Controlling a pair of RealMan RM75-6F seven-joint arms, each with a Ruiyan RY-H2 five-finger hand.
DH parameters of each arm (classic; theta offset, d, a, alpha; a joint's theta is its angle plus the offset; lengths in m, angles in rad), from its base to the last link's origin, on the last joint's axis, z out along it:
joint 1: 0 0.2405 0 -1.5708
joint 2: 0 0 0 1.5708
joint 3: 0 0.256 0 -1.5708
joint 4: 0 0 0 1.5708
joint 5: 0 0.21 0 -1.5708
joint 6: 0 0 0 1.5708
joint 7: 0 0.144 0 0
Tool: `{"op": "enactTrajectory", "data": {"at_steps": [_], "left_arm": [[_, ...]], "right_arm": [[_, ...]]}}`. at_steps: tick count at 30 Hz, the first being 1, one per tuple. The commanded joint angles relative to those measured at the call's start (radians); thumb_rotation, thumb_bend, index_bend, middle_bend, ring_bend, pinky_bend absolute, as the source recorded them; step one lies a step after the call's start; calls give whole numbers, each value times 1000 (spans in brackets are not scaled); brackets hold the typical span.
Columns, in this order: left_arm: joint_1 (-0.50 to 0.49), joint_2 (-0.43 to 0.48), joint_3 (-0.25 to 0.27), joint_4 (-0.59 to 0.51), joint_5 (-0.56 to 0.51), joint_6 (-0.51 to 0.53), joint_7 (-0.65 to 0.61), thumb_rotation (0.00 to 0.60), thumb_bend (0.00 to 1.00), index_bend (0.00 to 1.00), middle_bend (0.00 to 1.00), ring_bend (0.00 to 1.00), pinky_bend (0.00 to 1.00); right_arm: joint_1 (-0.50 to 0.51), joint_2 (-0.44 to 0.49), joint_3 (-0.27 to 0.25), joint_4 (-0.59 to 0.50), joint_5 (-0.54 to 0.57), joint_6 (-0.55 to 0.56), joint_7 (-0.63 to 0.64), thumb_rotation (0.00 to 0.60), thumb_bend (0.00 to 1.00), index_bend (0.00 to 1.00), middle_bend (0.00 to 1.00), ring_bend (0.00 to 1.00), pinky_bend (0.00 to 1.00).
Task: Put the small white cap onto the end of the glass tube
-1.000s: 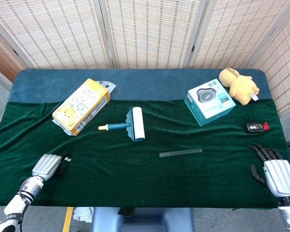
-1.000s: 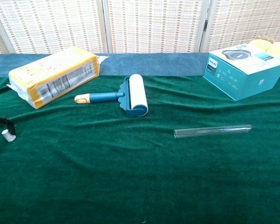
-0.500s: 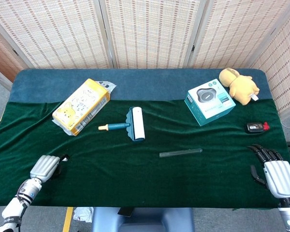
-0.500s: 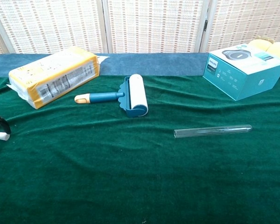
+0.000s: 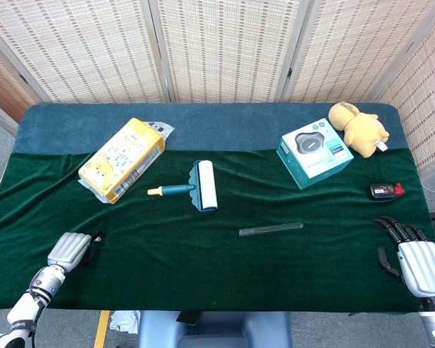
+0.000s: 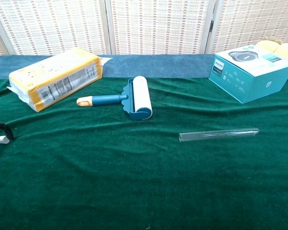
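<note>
We are looking at an early stage of the capping task, in which nothing has yet been joined. The tube (image 5: 270, 230) is lying flat on the green cloth (image 5: 203, 268) near the table's centre, at about 4 o'clock from the lint roller (image 5: 196, 186), with its open end pointing toward 9 o'clock in the chest view (image 6: 219, 134) and nothing fitted on it. The cap (image 6: 1, 140) is lying on its side at the far 9 o'clock edge of the chest view, well apart from the tube, and a dark fingertip (image 6: 5, 128) of the left hand (image 5: 71, 250) is arching directly over it; we cannot tell whether the finger is touching or pinching the cap, so we are treating the cap as not yet secured. In the head view the cap is just visible beside the left hand. The right hand (image 5: 415, 259) is hovering over the 4 o'clock corner of the table with its fingers spread and holding nothing, well clear of the tube. We are judging that every step remains: gripping the cap, steadying or lifting the tube, bringing the two together and pressing the cap on. The box (image 5: 315, 153), the yellow pack (image 5: 121, 159) and the plush toy (image 5: 357, 127) are lying toward 12 o'clock, playing no part.
</note>
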Motion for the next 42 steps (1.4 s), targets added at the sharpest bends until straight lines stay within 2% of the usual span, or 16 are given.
{"op": "enactTrajectory", "data": {"at_steps": [1, 11, 31, 36, 38, 42], "left_arm": [[3, 5, 1, -1, -9, 2, 3, 600, 815, 299, 1000, 873, 735], [15, 37, -1, -11, -35, 15, -17, 600, 815, 303, 1000, 874, 735], [52, 71, 11, -23, -18, 54, -63, 600, 815, 310, 1000, 874, 735], [59, 79, 0, -33, -1, 84, -78, 600, 811, 274, 1000, 872, 735], [58, 81, -4, -35, 6, 90, -84, 600, 774, 265, 1000, 872, 735], [47, 73, -11, -26, 20, 81, -100, 600, 536, 282, 1000, 871, 735]], "right_arm": [[1, 0, 1, -1, 0, -1, -1, 600, 584, 194, 233, 265, 223], [1, 1, 1, -10, -6, 3, -8, 600, 584, 194, 233, 266, 223], [1, 3, -2, -21, -16, 7, -18, 600, 583, 194, 233, 266, 223], [-3, 5, -2, -21, -17, 13, -16, 600, 584, 194, 233, 266, 223], [-3, 5, -2, -20, -17, 14, -15, 600, 584, 194, 233, 266, 223], [-4, 4, -3, -17, -17, 15, -11, 600, 584, 194, 233, 265, 223]]}}
